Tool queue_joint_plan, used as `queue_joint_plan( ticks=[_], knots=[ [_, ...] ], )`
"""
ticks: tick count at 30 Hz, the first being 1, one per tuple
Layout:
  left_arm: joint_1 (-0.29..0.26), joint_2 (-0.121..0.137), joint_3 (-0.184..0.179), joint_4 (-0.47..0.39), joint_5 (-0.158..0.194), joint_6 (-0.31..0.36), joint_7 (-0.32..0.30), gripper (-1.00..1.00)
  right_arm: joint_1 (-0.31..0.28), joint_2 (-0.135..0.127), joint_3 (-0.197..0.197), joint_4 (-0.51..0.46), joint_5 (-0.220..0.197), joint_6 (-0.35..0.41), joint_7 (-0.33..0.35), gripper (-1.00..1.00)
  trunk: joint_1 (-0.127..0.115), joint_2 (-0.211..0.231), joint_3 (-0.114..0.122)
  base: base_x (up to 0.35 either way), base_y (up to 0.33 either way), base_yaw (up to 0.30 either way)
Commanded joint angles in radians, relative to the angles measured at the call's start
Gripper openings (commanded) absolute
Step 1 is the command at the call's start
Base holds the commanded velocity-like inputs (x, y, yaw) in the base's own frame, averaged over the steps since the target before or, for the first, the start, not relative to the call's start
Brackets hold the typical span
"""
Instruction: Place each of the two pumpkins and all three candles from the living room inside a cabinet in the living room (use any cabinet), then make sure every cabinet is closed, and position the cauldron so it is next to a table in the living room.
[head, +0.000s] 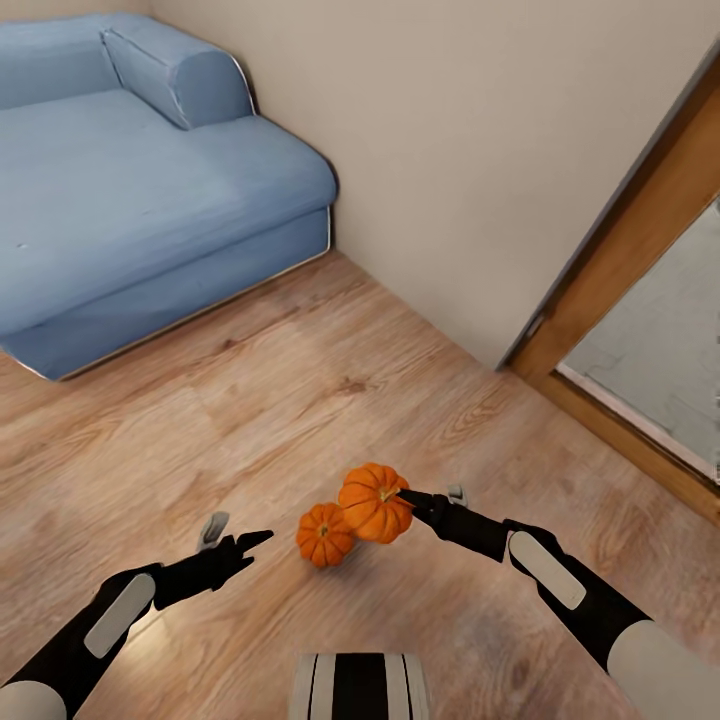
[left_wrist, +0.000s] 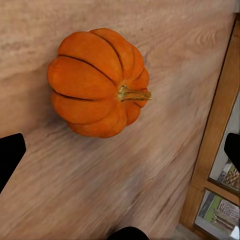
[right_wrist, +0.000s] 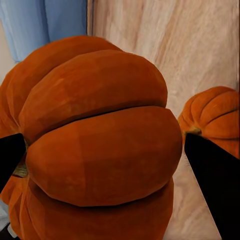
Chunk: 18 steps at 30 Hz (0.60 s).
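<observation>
Two orange pumpkins sit close together above the wooden floor in the head view. My right gripper (head: 408, 497) is shut on the larger-looking pumpkin (head: 374, 503), which bulges between the dark fingers (right_wrist: 215, 192) in the right wrist view (right_wrist: 100, 145). The other pumpkin (head: 324, 535) rests on the floor just beside it, also seen past the held one (right_wrist: 215, 120). My left gripper (head: 240, 545) stands open a short way from the floor pumpkin. In the left wrist view that pumpkin (left_wrist: 97, 82) lies ahead of the spread fingertips (left_wrist: 10, 155), untouched. Candles, cabinet, cauldron and table are out of view.
A blue sofa (head: 130, 180) fills the far left. A beige wall (head: 450, 150) runs behind, and a wooden door frame (head: 620, 250) with a glass panel stands at the right. Bare wood floor (head: 250, 400) lies between the sofa and me.
</observation>
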<state>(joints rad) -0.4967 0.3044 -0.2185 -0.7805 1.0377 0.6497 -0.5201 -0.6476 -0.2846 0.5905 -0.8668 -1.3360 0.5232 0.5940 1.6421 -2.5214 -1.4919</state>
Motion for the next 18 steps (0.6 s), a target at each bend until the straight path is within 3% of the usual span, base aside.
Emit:
queue_joint_plan(
  ticks=[1,9,18],
  knots=[
    [0.0,0.001,-0.002,0.0,0.007,0.004,0.0,1.0,-0.001,-0.001,0.003,0.0,-0.011,0.005,0.0,-1.0,0.0,-0.001,-0.004,0.0,0.0,-0.225],
    [0.0,0.005,-0.002,-0.002,0.007,0.004,0.0,1.0,-0.001,-0.001,0.003,0.0,-0.011,0.005,0.0,-1.0,0.004,-0.002,-0.027,0.0,0.0,-0.22],
    [0.0,0.005,-0.002,-0.002,0.007,0.004,-0.001,1.0,-0.001,-0.001,0.003,0.001,-0.014,0.005,0.0,-1.0,0.008,-0.005,-0.059,0.0,0.0,-0.078]
  ],
)
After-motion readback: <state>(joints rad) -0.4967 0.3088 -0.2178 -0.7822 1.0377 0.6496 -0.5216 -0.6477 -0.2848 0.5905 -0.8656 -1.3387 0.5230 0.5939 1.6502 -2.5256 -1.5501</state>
